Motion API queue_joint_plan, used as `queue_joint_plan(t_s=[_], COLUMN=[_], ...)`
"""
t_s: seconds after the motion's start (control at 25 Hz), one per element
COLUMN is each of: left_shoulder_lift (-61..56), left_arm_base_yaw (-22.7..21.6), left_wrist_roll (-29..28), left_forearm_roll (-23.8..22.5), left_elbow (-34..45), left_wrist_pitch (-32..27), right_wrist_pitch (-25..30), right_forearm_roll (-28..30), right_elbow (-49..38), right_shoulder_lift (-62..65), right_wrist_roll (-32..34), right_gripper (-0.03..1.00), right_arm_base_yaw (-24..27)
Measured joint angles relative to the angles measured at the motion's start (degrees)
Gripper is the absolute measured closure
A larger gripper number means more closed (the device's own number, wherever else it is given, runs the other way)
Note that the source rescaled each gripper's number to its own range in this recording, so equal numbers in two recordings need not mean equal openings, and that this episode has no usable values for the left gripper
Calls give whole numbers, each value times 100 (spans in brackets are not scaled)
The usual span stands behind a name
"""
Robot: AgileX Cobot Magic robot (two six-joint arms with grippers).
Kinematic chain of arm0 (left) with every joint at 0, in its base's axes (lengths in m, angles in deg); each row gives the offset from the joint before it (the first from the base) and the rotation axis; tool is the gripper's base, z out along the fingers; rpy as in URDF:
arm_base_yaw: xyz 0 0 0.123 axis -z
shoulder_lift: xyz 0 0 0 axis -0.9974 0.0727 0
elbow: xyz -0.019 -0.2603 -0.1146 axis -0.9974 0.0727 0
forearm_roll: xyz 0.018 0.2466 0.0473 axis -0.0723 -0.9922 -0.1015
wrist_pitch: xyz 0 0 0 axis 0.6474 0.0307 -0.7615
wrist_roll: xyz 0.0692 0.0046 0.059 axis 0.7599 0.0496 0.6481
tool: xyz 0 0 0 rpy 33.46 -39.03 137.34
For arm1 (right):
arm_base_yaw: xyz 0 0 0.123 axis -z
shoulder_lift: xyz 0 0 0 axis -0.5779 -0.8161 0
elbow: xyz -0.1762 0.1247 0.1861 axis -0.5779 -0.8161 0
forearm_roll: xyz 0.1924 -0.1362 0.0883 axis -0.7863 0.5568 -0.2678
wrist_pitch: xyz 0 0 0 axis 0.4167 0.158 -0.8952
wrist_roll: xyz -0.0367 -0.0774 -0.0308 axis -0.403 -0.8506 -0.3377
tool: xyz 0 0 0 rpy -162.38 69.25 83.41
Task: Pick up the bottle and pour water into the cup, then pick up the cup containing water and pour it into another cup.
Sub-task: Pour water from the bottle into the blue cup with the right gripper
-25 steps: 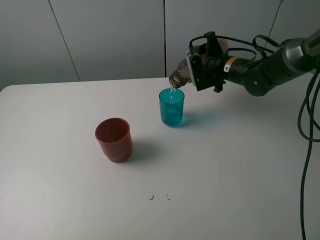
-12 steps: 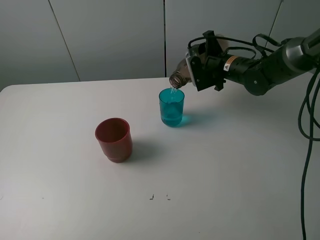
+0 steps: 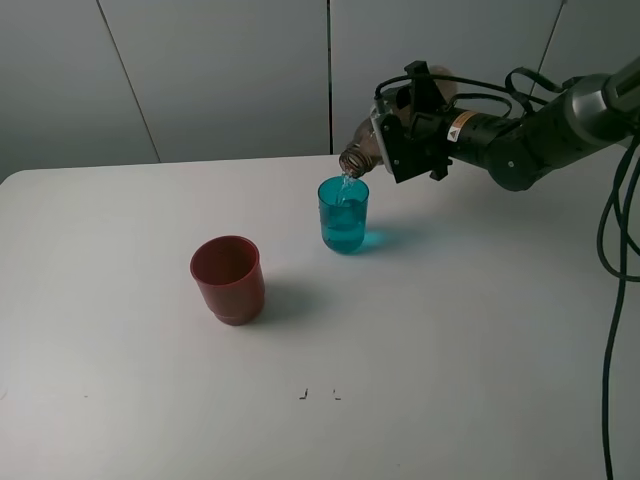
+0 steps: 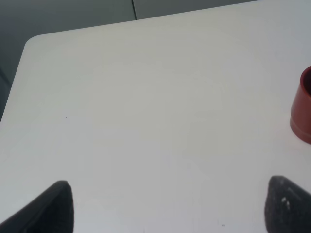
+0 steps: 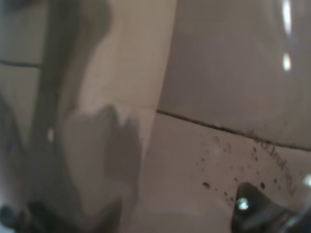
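Left gripper (image 4: 170,206) – fingers spread wide, idle over white table (image 4: 146,97). Red cup (image 3: 228,278) left of centre, upright, likely waiting for second pour. Teal cup (image 3: 343,215) centre, partly filled. Bottle (image 3: 358,155) upper right, tipped mouth-down over teal rim so water lands inside – right gripper (image 3: 405,140) clamped on its body. Grey panelled wall (image 3: 200,70) behind.

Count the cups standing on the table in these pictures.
2. The teal cup stands at the back, beneath the mouth of the tilted bottle; the red cup stands left of it, nearer the front. No other cup shows.
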State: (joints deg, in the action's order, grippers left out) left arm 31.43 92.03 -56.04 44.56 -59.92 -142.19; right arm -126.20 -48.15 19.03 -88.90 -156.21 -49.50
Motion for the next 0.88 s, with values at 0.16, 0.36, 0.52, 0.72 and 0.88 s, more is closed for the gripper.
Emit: queue_joint_plan(t_s=[0.16,0.36,0.52,0.72,0.88], left_shoulder_lift=[0,0,0,0,0], left_arm_base_yaw=[0,0,0,0,0], left_wrist_roll=[0,0,0,0,0], left_forearm_roll=[0,0,0,0,0], left_elbow=[0,0,0,0,0], left_wrist_pitch=[0,0,0,0,0], right_wrist_pitch=[0,0,0,0,0], right_forearm_roll=[0,0,0,-13,-13], right_elbow=[0,0,0,0,0], right_shoulder_lift=[0,0,0,0,0], right_wrist_roll=[-56,-67,-79,-79,-79], right_gripper=[94,94,94,94,94], right_arm_base_yaw=[0,0,0,0,0])
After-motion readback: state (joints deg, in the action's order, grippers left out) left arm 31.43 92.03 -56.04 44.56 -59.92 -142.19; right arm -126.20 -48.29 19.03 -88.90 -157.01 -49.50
